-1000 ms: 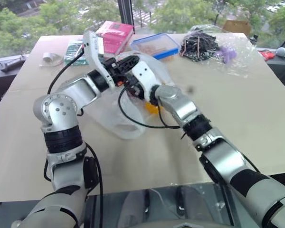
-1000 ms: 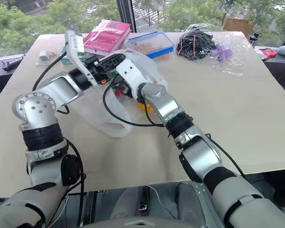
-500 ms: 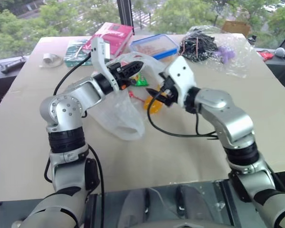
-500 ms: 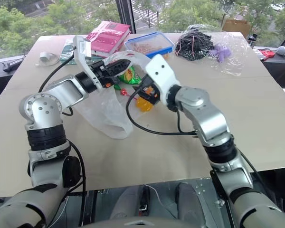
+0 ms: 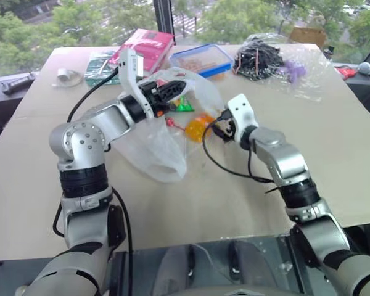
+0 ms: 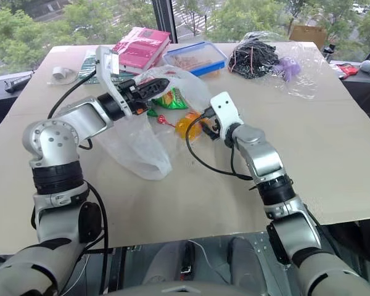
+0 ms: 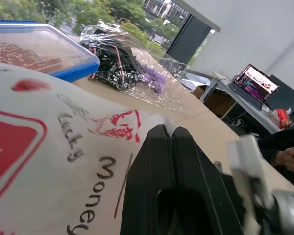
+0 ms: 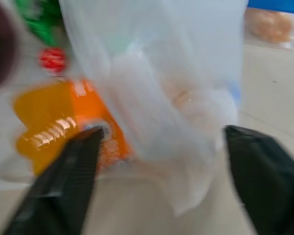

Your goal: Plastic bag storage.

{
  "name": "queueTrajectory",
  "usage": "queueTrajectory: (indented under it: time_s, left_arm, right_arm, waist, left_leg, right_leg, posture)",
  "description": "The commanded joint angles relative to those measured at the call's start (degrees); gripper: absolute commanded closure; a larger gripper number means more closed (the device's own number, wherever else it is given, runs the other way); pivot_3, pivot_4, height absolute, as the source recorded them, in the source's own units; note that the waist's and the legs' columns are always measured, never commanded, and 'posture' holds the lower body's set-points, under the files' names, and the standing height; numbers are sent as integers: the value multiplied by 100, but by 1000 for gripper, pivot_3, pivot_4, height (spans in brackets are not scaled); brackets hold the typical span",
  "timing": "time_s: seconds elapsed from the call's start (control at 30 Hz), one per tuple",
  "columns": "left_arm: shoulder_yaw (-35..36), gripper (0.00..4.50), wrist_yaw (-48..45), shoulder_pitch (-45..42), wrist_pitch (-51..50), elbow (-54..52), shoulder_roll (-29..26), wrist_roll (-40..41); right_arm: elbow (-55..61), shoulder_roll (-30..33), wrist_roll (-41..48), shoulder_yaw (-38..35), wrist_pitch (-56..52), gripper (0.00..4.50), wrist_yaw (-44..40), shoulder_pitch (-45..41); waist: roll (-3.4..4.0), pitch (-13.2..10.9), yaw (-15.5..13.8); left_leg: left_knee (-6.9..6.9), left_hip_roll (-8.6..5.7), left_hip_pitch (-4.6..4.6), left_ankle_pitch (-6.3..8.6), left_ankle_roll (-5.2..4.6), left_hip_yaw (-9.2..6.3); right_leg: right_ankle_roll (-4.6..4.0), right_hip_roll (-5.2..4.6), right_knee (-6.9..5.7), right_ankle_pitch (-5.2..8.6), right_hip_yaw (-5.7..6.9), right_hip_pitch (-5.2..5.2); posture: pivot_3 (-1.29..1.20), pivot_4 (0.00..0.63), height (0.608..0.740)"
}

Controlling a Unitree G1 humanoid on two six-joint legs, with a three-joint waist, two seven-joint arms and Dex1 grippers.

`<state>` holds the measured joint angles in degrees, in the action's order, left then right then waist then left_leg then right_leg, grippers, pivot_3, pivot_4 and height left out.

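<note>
Plastic bag (image 5: 149,145): thin translucent white film, crinkled, faint sheen, red print. Orange packet (image 5: 198,128) inside: glossy foil-like wrap. Table (image 5: 333,142): matt, smooth, pale tan surface. Lidded box (image 5: 203,60): clear hard plastic, blue rim. Cable bag (image 5: 277,61): clear glossy film, creased. Left hand (image 5: 172,87) fingers: matt black plastic.

The plastic bag (image 5: 153,143) is behind the left end effector's (image 5: 174,86) tips; the bag's contents blur together.

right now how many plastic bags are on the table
2: the translucent white carrier bag with red logo, held up mid-table by the shut left gripper, and the clear bag of black cables at the far edge.
</note>
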<state>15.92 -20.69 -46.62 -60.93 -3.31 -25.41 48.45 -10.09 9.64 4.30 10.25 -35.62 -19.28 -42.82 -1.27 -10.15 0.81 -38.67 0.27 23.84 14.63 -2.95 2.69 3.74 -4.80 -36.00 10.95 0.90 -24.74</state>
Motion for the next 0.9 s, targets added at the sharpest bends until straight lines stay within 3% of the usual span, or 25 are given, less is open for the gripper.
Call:
queueTrajectory:
  time_s: [0.03, 0.13, 0.17, 0.27, 0.4, 0.6, 0.7, 0.8, 0.9]
  left_arm:
    - [-67, 4500, -136, 28, 110, -321, -201, -74]
    - [-79, 4500, -251, 52, 83, -250, -312, -73]
    - [-48, 4500, -322, 75, 72, -258, -362, -42]
    - [-44, 3834, -732, 137, -193, -414, -609, 238]
    - [-68, 2136, -1593, 282, -623, -633, -1393, 610]
    - [385, 2136, -3406, 958, -1214, -837, -2912, 1553]
    - [783, 1273, -3768, 1623, -1505, -1091, -3431, 1957]
    - [1193, 25, -3744, 2292, -1477, -1365, -3628, 2009]
    - [1542, 25, -3898, 3220, -1297, -1896, -3738, 1821]
  right_arm:
    - [-73, 65, -46, -127, 443, 2770, -92, -156]
    - [3, 113, -1, -132, 487, 4252, -217, -118]
    - [47, 133, 22, -142, 492, 4435, -265, -96]
    - [152, 126, 151, -238, 468, 4500, -343, -61]
    - [282, 36, 365, -405, 322, 4500, -378, -70]
    - [256, -3, 428, -467, 284, 4500, -376, -95]
    - [227, 1, 432, -493, 298, 4500, -394, -94]
    - [227, 23, 439, -515, 307, 4500, -418, -77]
    - [236, 47, 459, -550, 294, 4500, -441, -64]
  waist:
    - [0, 0, 14]
    - [1, 0, 27]
    - [1, 0, 28]
    - [1, -1, 45]
    - [2, -2, 82]
    - [6, -4, 159]
    - [7, -4, 163]
    - [7, -5, 131]
    - [9, -5, 146]
  left_leg:
    - [1, 0, 1, 0, 0, 2]
    - [4, 2, 1, 0, 0, 3]
    - [4, 2, 1, 0, 0, 4]
    - [4, 5, 1, 0, 1, 5]
    - [4, 7, 1, 0, 1, 3]
    - [7, 13, 1, 0, 1, 5]
    - [10, 20, 1, 0, 0, 6]
    - [11, 21, 0, 1, 0, 4]
    - [11, 21, -2, 1, 1, 6]
  right_leg:
    - [0, 1, 3, 0, -1, -1]
    - [0, 2, 7, 0, -2, -2]
    - [0, 3, 7, 0, -2, -2]
    - [0, 4, 5, 0, -2, -2]
    - [0, 5, 6, 0, -2, -3]
    - [-1, 5, 5, 1, -4, -6]
    - [-1, 4, 6, 2, -5, -9]
    - [-2, -1, 7, 2, -2, -7]
    - [-1, -3, 7, 2, -5, -6]
  posture:
    - [0, 150, 740]
    - [0, 150, 740]
    - [0, 150, 740]
    - [0, 150, 740]
    - [0, 150, 740]
    - [0, 150, 740]
    - [0, 150, 740]
    - [0, 150, 740]
    - [0, 150, 740]
